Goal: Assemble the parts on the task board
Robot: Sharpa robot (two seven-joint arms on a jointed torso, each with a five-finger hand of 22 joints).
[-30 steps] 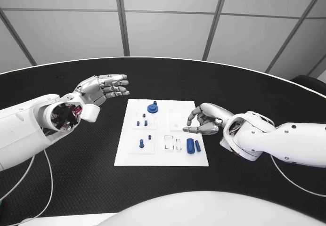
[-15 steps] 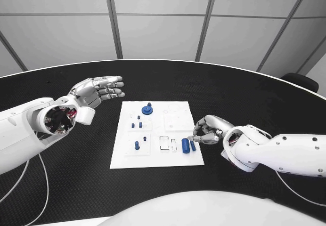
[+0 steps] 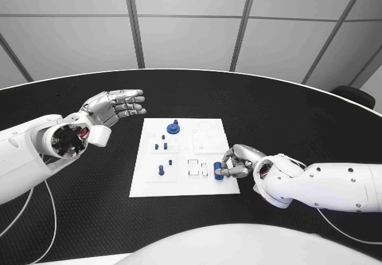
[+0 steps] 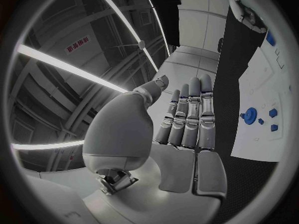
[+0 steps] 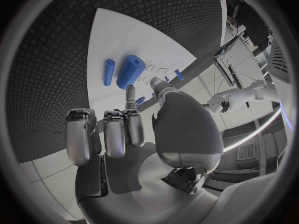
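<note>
— Where is the right hand [image 3: 237, 160]?

— Over the task board [image 3: 151, 186], fingers curled but holding nothing; the thick blue cylinder [image 5: 129, 71] and thin blue peg [image 5: 109, 71] lie just beyond its fingertips, probably its next pick.

— The left hand [image 3: 113, 105]?

— Raised beside the board, fingers spread, holding nothing, likely waiting.

— Any writing?

— None I can read on the parts.

One white task board [image 3: 184, 185] on one black table [image 3: 318, 132]. Two hands: left hand [image 3: 111, 106], right hand [image 3: 239, 161]. Blue parts: one round gear-like piece [image 3: 174, 128], three small pegs [image 3: 163, 147] close together, two upright pins [image 3: 160, 169], one thick cylinder [image 5: 129, 71] and one thin rod [image 5: 109, 71].
</note>
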